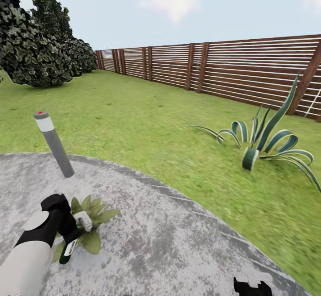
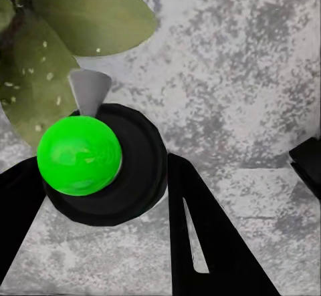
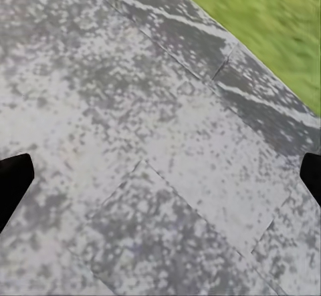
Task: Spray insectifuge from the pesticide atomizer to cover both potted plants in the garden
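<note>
Already the left end effector (image 2: pixel 107 196) pinches the slim green-and-white pesticide atomizer (image 1: pixel 71 242) over a leafy green potted plant (image 1: pixel 91 224) near the round grey stone patio's (image 1: pixel 178 242) left edge. Pickup looks done; whether spray has landed I cannot tell. Right end effector (image 3: pixel 160 176) hangs spread over bare stone.

Bright, even daylight, almost shadowless; lawn (image 1: pixel 147 122) and fence (image 1: pixel 232 71) render softly blurred.

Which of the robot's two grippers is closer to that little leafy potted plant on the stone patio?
Left. The left gripper is right at the potted plant, holding the pesticide atomizer. The right gripper hangs well off to the side, over bare patio.
</note>
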